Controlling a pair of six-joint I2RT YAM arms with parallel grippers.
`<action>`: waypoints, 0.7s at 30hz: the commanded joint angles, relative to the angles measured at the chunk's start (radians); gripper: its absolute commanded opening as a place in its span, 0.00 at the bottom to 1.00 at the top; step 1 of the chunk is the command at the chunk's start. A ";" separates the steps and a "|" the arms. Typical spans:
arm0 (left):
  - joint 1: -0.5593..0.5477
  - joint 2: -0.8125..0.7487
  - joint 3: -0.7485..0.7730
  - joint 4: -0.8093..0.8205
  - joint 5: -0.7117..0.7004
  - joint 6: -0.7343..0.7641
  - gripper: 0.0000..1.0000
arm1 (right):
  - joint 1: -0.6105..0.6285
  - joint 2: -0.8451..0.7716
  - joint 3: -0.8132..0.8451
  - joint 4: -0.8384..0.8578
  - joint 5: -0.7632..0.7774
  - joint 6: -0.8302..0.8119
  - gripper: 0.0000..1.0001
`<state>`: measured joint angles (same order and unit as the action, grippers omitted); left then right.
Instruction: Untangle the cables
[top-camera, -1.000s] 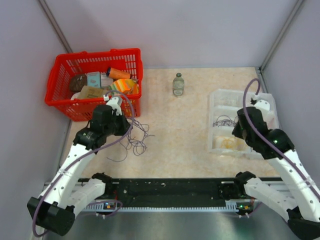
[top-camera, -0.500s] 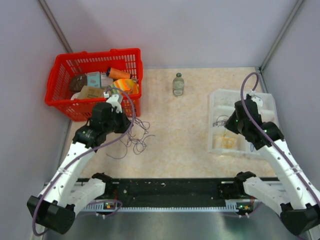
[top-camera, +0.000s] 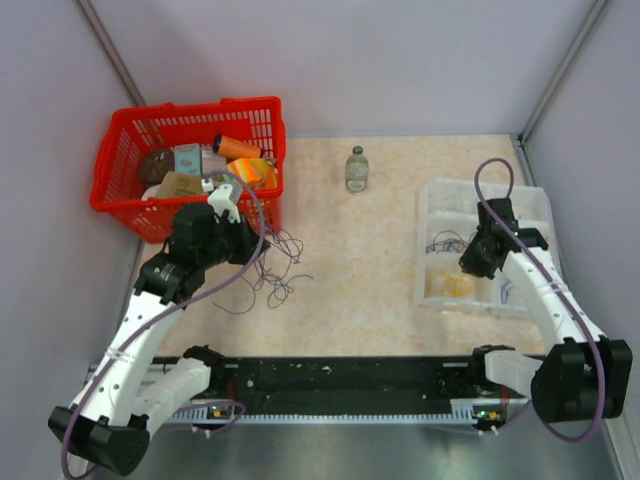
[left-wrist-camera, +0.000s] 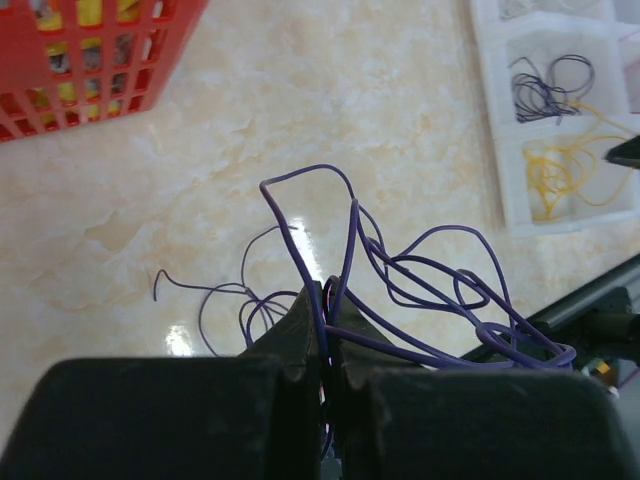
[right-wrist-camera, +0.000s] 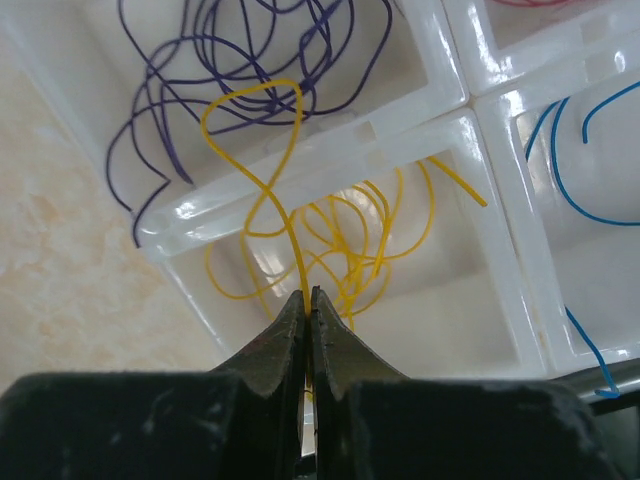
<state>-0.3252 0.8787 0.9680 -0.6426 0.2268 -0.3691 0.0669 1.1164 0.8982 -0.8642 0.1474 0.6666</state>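
Observation:
A loose tangle of dark purple cables (top-camera: 272, 270) lies on the table right of my left gripper (top-camera: 250, 250). In the left wrist view my left gripper (left-wrist-camera: 328, 290) is shut on purple cables (left-wrist-camera: 430, 290) that loop up and right from its tips. My right gripper (top-camera: 470, 262) is over the white compartment tray (top-camera: 435, 195). In the right wrist view it (right-wrist-camera: 306, 295) is shut on a yellow cable (right-wrist-camera: 262, 150) above the compartment of yellow cables (right-wrist-camera: 370, 245). Purple cables (right-wrist-camera: 240, 50) fill the compartment behind, blue cables (right-wrist-camera: 590, 160) the one to the right.
A red basket (top-camera: 120, 215) of packets stands at the back left, close behind my left arm. A small glass bottle (top-camera: 356, 168) stands at the back middle. The tray also shows in the left wrist view (left-wrist-camera: 492, 90).
My right gripper has turned and dropped over the tray's yellow compartment. My left gripper has lifted slightly with the purple cables, shifting the tangle a little.

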 joint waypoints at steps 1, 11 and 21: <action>0.000 -0.018 0.015 0.112 0.170 -0.066 0.00 | -0.009 0.008 -0.050 -0.021 -0.005 -0.071 0.02; 0.000 -0.030 -0.017 0.155 0.169 -0.133 0.00 | 0.016 -0.331 -0.183 -0.156 -0.123 0.100 0.00; 0.000 -0.021 0.011 0.126 0.175 -0.129 0.00 | 0.010 -0.196 -0.095 -0.182 -0.172 0.162 0.00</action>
<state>-0.3252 0.8703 0.9371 -0.5453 0.3985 -0.5003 0.0765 0.8402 0.7219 -1.0431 0.0013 0.7799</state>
